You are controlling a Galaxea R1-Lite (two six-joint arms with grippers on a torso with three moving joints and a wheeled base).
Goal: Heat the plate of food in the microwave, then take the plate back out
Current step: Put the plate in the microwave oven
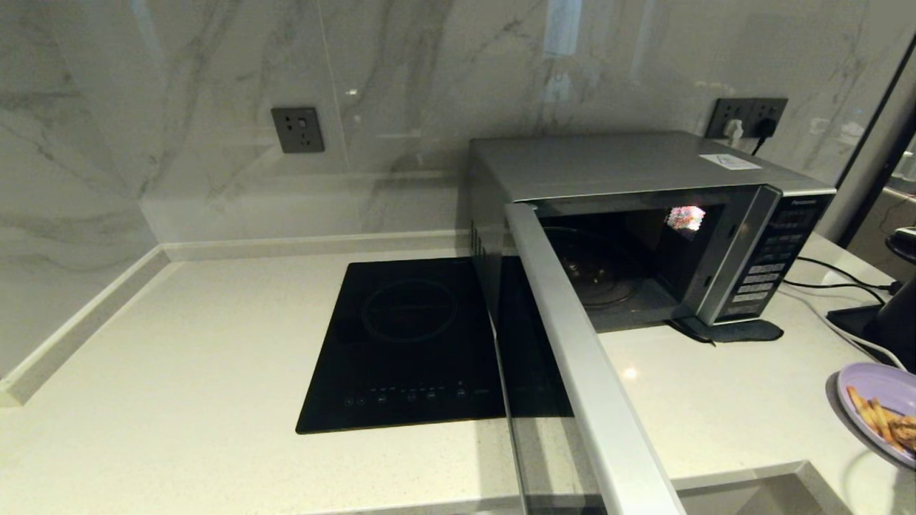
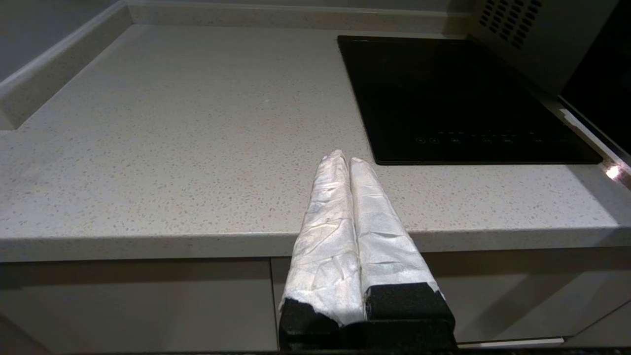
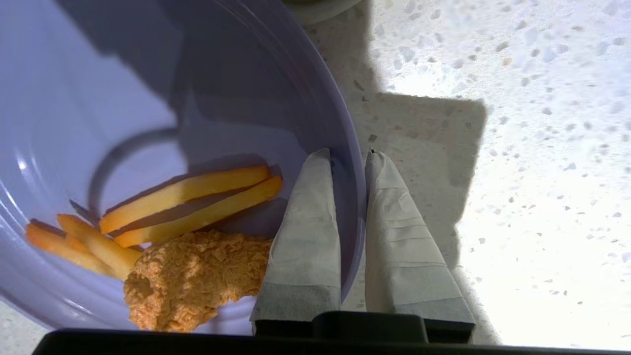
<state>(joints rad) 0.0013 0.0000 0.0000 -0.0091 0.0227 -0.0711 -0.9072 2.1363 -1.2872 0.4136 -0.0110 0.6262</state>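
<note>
Here, closest to me, my right end effector (image 3: 350, 158) is clamped on the rim of the plate of food (image 3: 148, 98), one finger inside the rim and one outside it. The fries (image 3: 197, 202) and the breaded piece (image 3: 192, 281) lie just beside the inner finger. In the head view the plate shows only at the far right edge, and it looks to be lifted off the worktop (image 1: 179, 372), though I cannot be sure. My left end effector (image 2: 343, 160) hangs over the worktop's front edge, fingers pressed together and holding nothing, to the left of the induction cooktop (image 1: 408, 343).

Further out, the microwave (image 1: 630, 172) stands against the marble wall with its door (image 1: 580, 372) swung wide toward me, so the dark cavity and its turntable (image 1: 601, 275) are open to reach. The door's edge reaches out over the worktop between the cooktop and the plate.

I judge the step in hand to be carrying the plate into the cavity. To do it well, I should keep the plate level, since a rim pinch lets it tip and the food can slide. I should come in from the right of the open door, clear the cavity's front lip, and set the plate flat in the middle of the turntable before letting go. The cables (image 1: 830, 279) to the right of the microwave are worth avoiding.
</note>
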